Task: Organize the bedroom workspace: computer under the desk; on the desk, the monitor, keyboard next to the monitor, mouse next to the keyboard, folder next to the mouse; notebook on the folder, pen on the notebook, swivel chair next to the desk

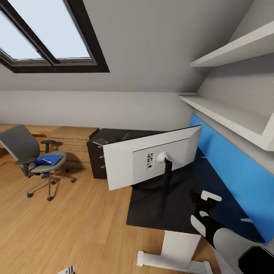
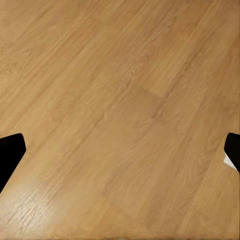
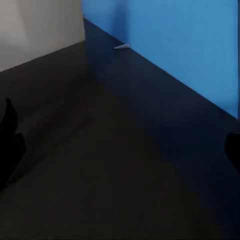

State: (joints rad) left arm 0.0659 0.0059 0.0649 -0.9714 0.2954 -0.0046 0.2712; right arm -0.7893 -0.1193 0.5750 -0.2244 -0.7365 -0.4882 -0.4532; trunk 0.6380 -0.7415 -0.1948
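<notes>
From my remote seat I count one monitor (image 1: 152,160) standing on the dark tabletop (image 1: 152,213), its white back turned to the head camera and its black stem rising from the surface. My right end effector (image 1: 207,201) hovers over that tabletop just beside the monitor's stand, on the side toward the blue wall panel (image 1: 232,167); in the right wrist view its two dark fingertips (image 3: 10,145) sit at opposite edges of the picture, spread wide apart with nothing between them, over bare dark surface with the blue panel beyond. One swivel chair (image 1: 32,156) stands on the wooden floor (image 1: 76,224), well apart from that end effector, on the far side of the monitor from it, and one blue folder (image 1: 47,160) lies on its seat. Beyond the monitor I see one dark drawer cabinet (image 1: 97,160) with small items on top that I cannot make out. My left end effector (image 2: 120,155) looks straight at the floor, its two fingertips (image 2: 10,155) likewise wide apart and empty. Two white shelves (image 1: 228,118) run along the wall above the panel.
</notes>
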